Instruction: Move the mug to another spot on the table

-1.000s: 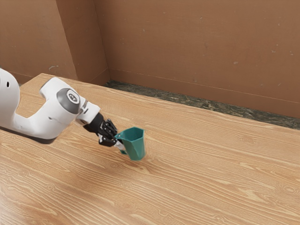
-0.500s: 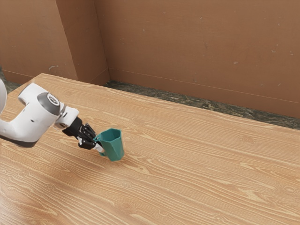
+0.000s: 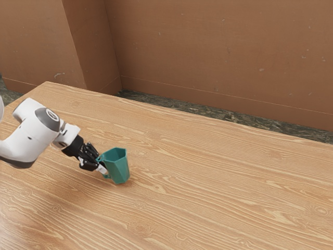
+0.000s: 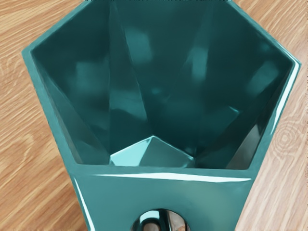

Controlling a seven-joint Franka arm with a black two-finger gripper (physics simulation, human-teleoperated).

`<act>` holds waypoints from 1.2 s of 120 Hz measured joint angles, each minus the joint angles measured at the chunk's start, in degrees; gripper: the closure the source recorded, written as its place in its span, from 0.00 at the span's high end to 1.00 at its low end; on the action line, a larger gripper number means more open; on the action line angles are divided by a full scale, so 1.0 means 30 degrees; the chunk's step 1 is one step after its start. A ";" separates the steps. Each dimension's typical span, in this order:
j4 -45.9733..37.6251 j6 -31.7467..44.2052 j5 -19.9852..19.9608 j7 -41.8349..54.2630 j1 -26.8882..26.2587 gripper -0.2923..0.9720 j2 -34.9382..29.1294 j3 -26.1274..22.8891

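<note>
One teal mug (image 3: 117,165), tilted, is clamped at its handle side by the two fingers (image 3: 102,168).

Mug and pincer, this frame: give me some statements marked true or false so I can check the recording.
1. The mug is teal with faceted sides. True.
2. The mug holds liquid. False: the wrist view shows its inside empty.
3. The pincer is shut on the mug, gripping its side toward the exterior view's left. True.
4. The mug lies tipped over on its side. False: its mouth faces up.
5. The mug is right by the back wall. False: it is out on the table, far from the wall, toward the exterior view's left.
</note>
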 joint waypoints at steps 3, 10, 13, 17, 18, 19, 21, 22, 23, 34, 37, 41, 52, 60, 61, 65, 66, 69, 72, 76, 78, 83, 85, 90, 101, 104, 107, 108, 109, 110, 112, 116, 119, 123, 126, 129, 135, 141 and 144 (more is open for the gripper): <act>-0.0040 -0.0004 0.0000 0.0025 -0.0001 0.23 -0.0010 0.0006; -0.0158 -0.0012 -0.0001 0.0080 0.0001 0.23 -0.0039 0.0012; -0.0190 -0.0016 -0.0002 0.0101 -0.0002 0.23 -0.0045 0.0017; -0.0234 -0.0022 -0.0014 0.0129 -0.0001 0.23 -0.0051 0.0018; -0.0242 -0.0023 -0.0018 0.0136 -0.0001 0.24 -0.0051 0.0018; -0.0249 -0.0025 -0.0022 0.0143 -0.0001 0.24 -0.0056 0.0018; -0.0261 -0.0028 -0.0030 0.0156 -0.0001 0.24 -0.0064 0.0018; -0.0265 -0.0029 -0.0033 0.0162 -0.0001 0.24 -0.0067 0.0018; -0.0269 -0.0031 -0.0036 0.0168 -0.0002 0.24 -0.0070 0.0019; -0.0297 -0.0148 -0.0036 0.0217 -0.0007 0.31 -0.0044 0.0032; -0.0282 -0.0258 -0.0028 0.0237 -0.0016 0.34 -0.0012 0.0049; -0.0267 -0.0402 -0.0019 0.0267 -0.0022 0.39 0.0033 0.0084; -0.0222 -0.0692 -0.0005 0.0344 -0.0004 0.49 0.0164 0.0117; -0.0206 -0.0835 0.0000 0.0393 -0.0008 0.54 0.0216 0.0122; -0.0205 -0.0850 0.0001 0.0399 -0.0009 0.55 0.0219 0.0122; -0.0203 -0.0903 0.0002 0.0421 -0.0010 0.57 0.0227 0.0123; -0.0202 -0.0915 0.0003 0.0426 -0.0011 0.58 0.0228 0.0123; -0.0201 -0.0959 0.0003 0.0442 -0.0011 0.60 0.0239 0.0124; -0.0193 -0.1013 0.0004 0.0458 -0.0010 0.62 0.0257 0.0124; -0.0182 -0.1077 0.0012 0.0479 -0.0011 0.64 0.0288 0.0124; -0.0171 -0.1106 0.0011 0.0488 -0.0011 0.65 0.0298 0.0124; -0.0144 -0.1178 0.0013 0.0512 -0.0010 0.67 0.0312 0.0124; -0.0136 -0.1204 0.0014 0.0521 -0.0006 0.68 0.0315 0.0124; -0.0123 -0.1277 0.0021 0.0543 0.0011 0.70 0.0305 0.0124; -0.0100 -0.1446 0.0035 0.0590 0.0078 0.72 0.0212 0.0146; -0.0094 -0.1488 0.0040 0.0601 0.0095 0.73 0.0181 0.0149; -0.0089 -0.1550 0.0045 0.0618 0.0099 0.73 0.0143 0.0159; -0.0088 -0.1569 0.0046 0.0624 0.0097 0.73 0.0131 0.0167; -0.0088 -0.1588 0.0048 0.0630 0.0094 0.73 0.0105 0.0177; -0.0087 -0.1607 0.0049 0.0636 0.0093 0.74 0.0074 0.0186; -0.0086 -0.1644 0.0051 0.0648 0.0096 0.74 0.0016 0.0201; -0.0084 -0.1728 0.0055 0.0671 0.0108 0.74 -0.0100 0.0220; -0.0084 -0.1786 0.0057 0.0687 0.0114 0.75 -0.0197 0.0228; -0.0083 -0.1853 0.0059 0.0708 0.0117 0.75 -0.0321 0.0234; -0.0083 -0.1919 0.0064 0.0725 0.0131 0.75 -0.0431 0.0236; -0.0083 -0.2000 0.0070 0.0744 0.0178 0.75 -0.0540 0.0238; -0.0098 -0.2164 0.0087 0.0784 0.0341 0.76 -0.0764 0.0239; -0.0107 -0.2323 0.0101 0.0824 0.0520 0.76 -0.1073 0.0241; -0.0101 -0.2393 0.0111 0.0843 0.0592 0.76 -0.1242 0.0242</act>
